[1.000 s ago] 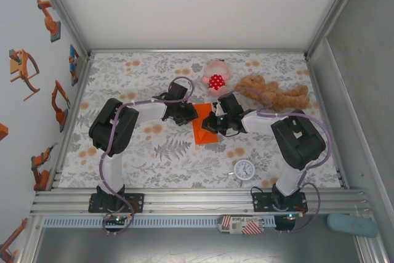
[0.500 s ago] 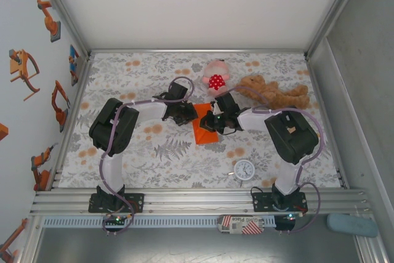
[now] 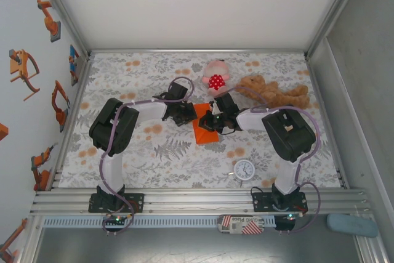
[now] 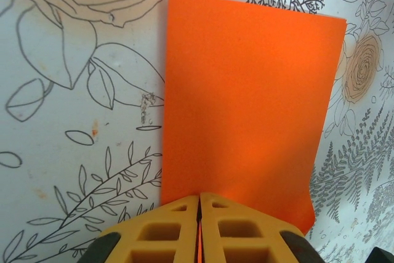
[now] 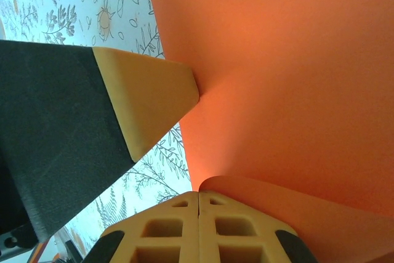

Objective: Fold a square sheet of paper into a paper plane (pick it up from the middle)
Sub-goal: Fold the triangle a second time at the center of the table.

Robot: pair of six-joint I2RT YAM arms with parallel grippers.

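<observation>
Your left gripper point(image 4: 199, 200) clamped on one edge of the square sheet of paper point(image 4: 246, 103), your right gripper point(image 5: 198, 196) pinching a curled edge of it, floral table point(image 4: 74, 121) beneath

Right arm point(image 3: 286, 132): elbow has swung inward, away from the near edge of the desk point(image 3: 154, 161)
Right claw point(image 3: 215, 121): edged slightly left and farther back, further over the square sheet of paper point(image 3: 206, 135)
Paper's right edge: a little more covered
</observation>
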